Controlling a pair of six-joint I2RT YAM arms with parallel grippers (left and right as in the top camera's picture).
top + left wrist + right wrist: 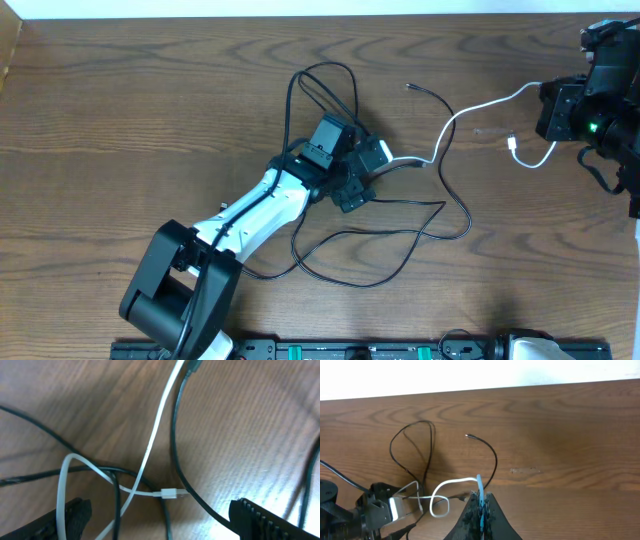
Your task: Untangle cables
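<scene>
The left arm (255, 205) reached from the lower left of the overhead frame toward its centre, wrist bent downward. Its tool (160, 510) stood with both fingers (75, 517) spread wide. The right arm (600, 95) sat at the upper right edge, its tool (481, 500) pressed fully together.

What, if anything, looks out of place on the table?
Nothing damaged or spilled. The only disorder: the white cable loops across the black cables beneath the open left gripper, one white plug lying in the crossing. The shut right gripper appears to pinch the white cable farther along.
</scene>
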